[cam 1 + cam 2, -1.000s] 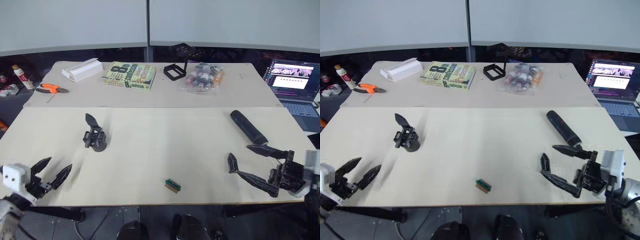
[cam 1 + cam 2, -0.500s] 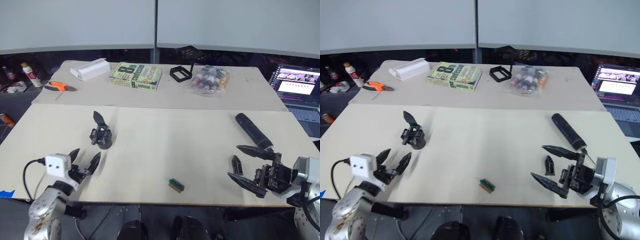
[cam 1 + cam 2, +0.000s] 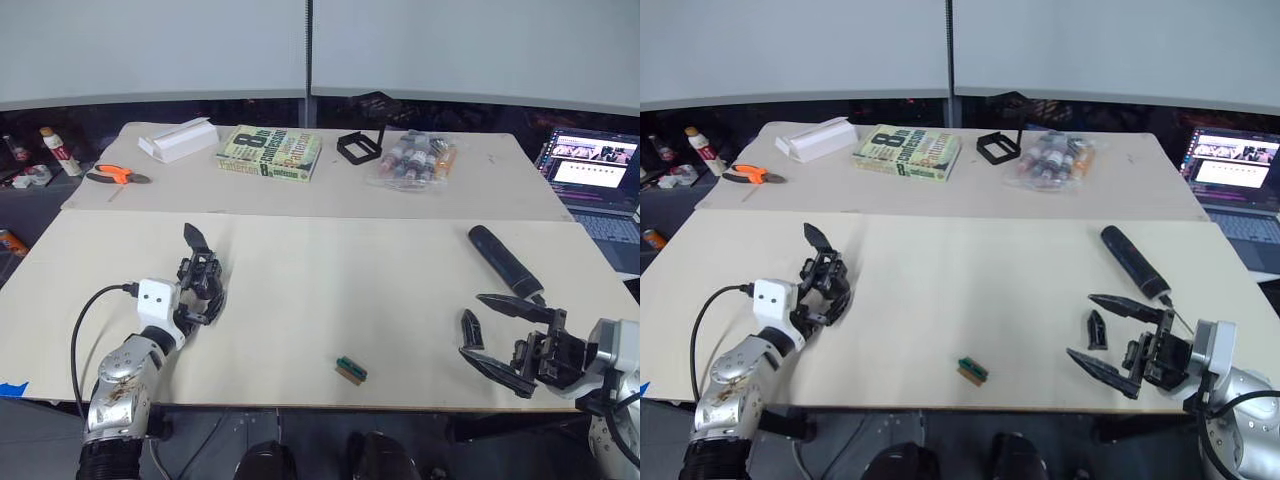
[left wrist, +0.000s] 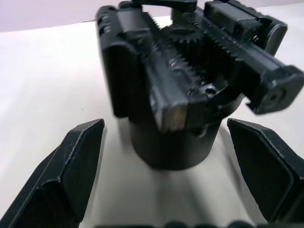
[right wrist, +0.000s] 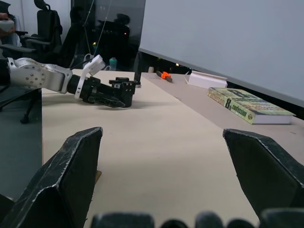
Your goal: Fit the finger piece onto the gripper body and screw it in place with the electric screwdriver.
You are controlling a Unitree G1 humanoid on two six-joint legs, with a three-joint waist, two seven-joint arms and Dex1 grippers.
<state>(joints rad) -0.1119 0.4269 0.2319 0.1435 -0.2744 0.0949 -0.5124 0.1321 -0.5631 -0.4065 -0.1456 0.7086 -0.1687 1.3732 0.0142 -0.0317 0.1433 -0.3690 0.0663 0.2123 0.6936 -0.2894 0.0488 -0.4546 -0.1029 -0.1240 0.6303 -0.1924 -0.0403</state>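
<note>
The gripper body (image 3: pixel 203 277) stands upright on the left half of the cream table, its pointed finger up. My left gripper (image 3: pixel 206 298) is open, one finger on each side of its round base (image 4: pixel 168 147) with a gap on both sides. The finger piece (image 3: pixel 469 328), a small black wedge, lies near the table's front right. My right gripper (image 3: pixel 471 325) is open and empty, held well above the table. Just behind that gripper lies the electric screwdriver (image 3: pixel 503 260), a dark cylinder.
A tiny green-and-brown block (image 3: pixel 350 369) lies near the front edge. Along the back are a white box (image 3: pixel 180 138), orange pliers (image 3: pixel 115 175), a book (image 3: pixel 268 152), a black square frame (image 3: pixel 358 147) and a bag of bottles (image 3: pixel 415 157). A laptop (image 3: pixel 595 165) is at the right.
My left arm has reached forward from the table's front-left corner, and its open fingers now flank the gripper body. The right gripper stays open by the finger piece. The camera has shifted.
</note>
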